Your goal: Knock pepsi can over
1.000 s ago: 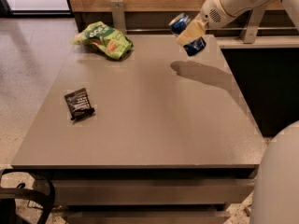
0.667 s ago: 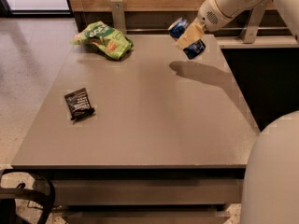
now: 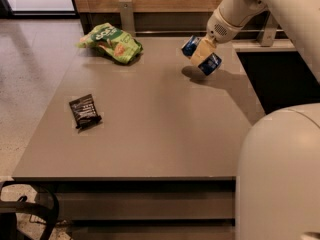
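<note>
The pepsi can [image 3: 210,64], blue, is tilted far onto its side at the table's far right. My gripper [image 3: 202,54] reaches in from the upper right and is shut across the can's middle, so only the two blue ends show. The can hangs just above the grey table [image 3: 160,144], with its shadow right beneath it.
A green snack bag [image 3: 111,43] lies at the far left of the table. A dark flat wrapper [image 3: 84,112] lies at the left middle. My white body [image 3: 280,174] fills the lower right. A wooden wall and a metal rail [image 3: 150,31] run behind the table.
My gripper has come down toward the table with the can in it, and the can's shadow is now close under it. My white body fills more of the lower right.
</note>
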Tool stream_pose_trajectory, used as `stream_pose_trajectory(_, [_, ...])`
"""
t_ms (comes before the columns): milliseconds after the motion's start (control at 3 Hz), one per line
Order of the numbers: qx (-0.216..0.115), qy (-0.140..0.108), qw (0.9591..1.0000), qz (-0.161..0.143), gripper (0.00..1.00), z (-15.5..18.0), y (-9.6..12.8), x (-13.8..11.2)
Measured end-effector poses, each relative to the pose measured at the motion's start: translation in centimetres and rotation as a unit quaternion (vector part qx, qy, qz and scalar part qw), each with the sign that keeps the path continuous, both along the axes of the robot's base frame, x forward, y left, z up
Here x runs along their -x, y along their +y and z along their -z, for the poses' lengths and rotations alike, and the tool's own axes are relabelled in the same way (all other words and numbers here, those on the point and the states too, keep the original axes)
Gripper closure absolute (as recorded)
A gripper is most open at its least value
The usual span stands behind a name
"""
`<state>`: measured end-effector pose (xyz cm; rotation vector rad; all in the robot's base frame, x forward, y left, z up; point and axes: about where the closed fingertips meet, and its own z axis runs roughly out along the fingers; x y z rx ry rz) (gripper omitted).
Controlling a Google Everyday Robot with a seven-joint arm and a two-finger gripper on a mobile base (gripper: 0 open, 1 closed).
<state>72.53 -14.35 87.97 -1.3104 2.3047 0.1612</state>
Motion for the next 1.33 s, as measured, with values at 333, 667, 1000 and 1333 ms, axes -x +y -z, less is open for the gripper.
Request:
stream_pose_trajectory(333, [0.021, 0.021, 0.9996, 0.0, 1.0, 1.2, -0.2, 0.0])
stream_pose_trajectory(667, [0.038, 0.046, 0.9982, -0.005, 1.0, 2.6, 0.0, -0.2])
stream_pose_trajectory(1000, [0.034, 0.071, 0.9967, -0.021, 1.0, 4.7, 0.7, -0.6])
stream_pose_trajectory(1333, [0.024, 0.075, 0.9965, -0.028, 1.0, 5.1, 1.1, -0.8])
